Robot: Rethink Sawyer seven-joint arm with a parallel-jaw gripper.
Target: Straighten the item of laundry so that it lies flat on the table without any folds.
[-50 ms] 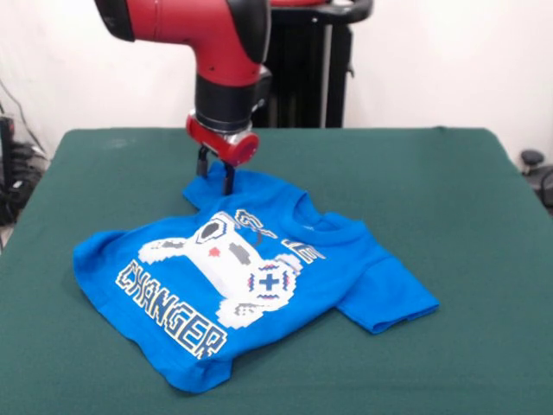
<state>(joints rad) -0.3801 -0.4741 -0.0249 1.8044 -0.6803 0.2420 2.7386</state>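
Claw touches T-shirt's far sleeve on table.

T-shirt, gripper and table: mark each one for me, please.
T-shirt (259, 285): front view, on the white controller print.
Gripper (215, 177): front view, between its fingertips at the shirt's sleeve.
Table (432, 190): front view, bare green top.

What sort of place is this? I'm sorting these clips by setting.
Probably a robotics lab or test room: a red and black arm on a stand works over a green cloth-topped table holding only a blue T-shirt, with bare white walls behind.
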